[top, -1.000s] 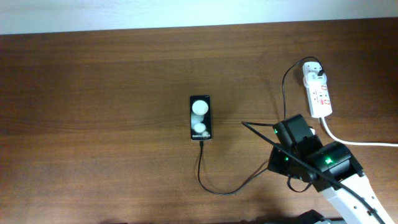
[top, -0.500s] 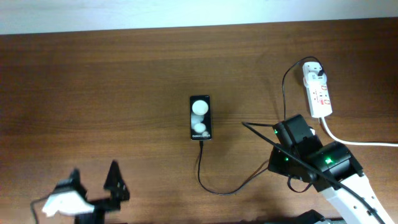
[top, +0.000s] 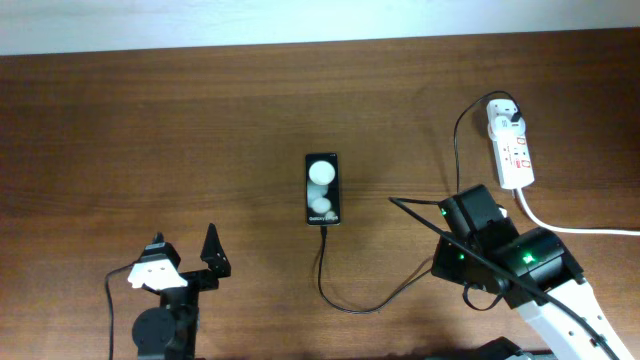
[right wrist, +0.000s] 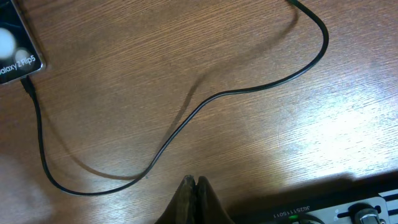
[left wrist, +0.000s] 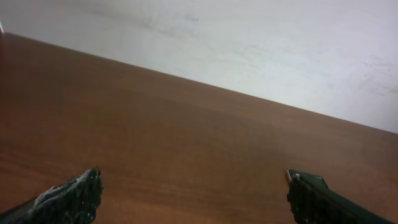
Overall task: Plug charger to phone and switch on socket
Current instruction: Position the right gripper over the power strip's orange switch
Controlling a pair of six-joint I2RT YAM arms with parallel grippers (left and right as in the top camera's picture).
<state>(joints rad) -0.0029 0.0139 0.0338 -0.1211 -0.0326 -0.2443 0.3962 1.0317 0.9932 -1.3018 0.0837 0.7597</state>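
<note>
Though the right gripper (right wrist: 194,188), clenched empty, is in view at the frame's lower right, the left gripper (top: 184,245) gapes over open table (top: 100,150), lower left.

Robot-manipulation lab bench: a dark wood-grain table (top: 150,130) set against a plain white wall (left wrist: 249,43). Two robot arms sit at the near edge, left arm (top: 160,320) at 7 o'clock, right arm (top: 530,265) at 5 o'clock. White power strip (top: 512,150) at 2 o'clock.
</note>
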